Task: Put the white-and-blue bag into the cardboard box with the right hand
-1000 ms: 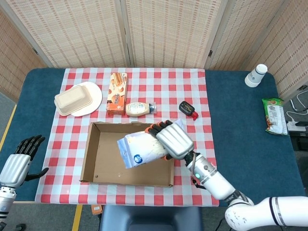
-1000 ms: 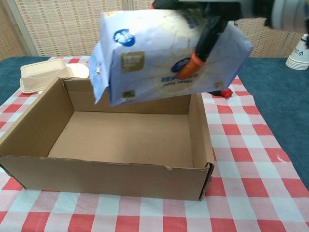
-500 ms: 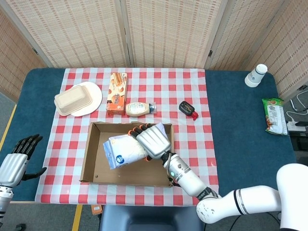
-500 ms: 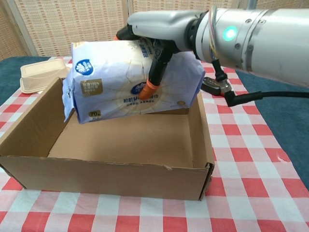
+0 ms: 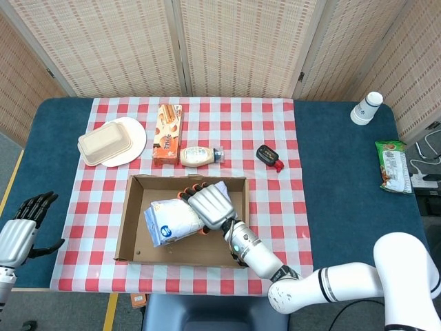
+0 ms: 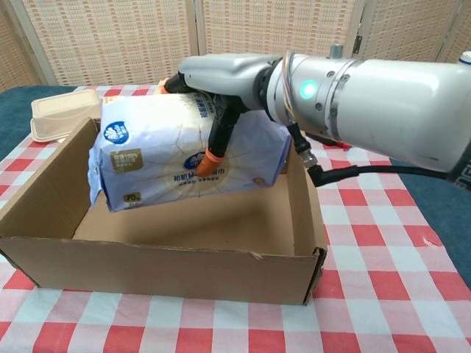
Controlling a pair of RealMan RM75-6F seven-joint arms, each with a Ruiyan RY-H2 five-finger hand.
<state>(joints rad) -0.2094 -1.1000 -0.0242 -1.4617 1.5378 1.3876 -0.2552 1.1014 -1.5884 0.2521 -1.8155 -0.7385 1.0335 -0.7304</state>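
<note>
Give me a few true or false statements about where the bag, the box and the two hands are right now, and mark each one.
1. The right hand grips the white-and-blue bag. True.
2. The bag lies flat on the floor of the cardboard box. False: it is held tilted inside the box, above the floor.
3. The left hand holds the mayonnaise bottle. False: it holds nothing, off the checkered cloth.
4. The bottle lies outside the box, beside the biscuit box. True.
5. A paper cup stands inside the box. False: it stands at the table's far corner.
</note>
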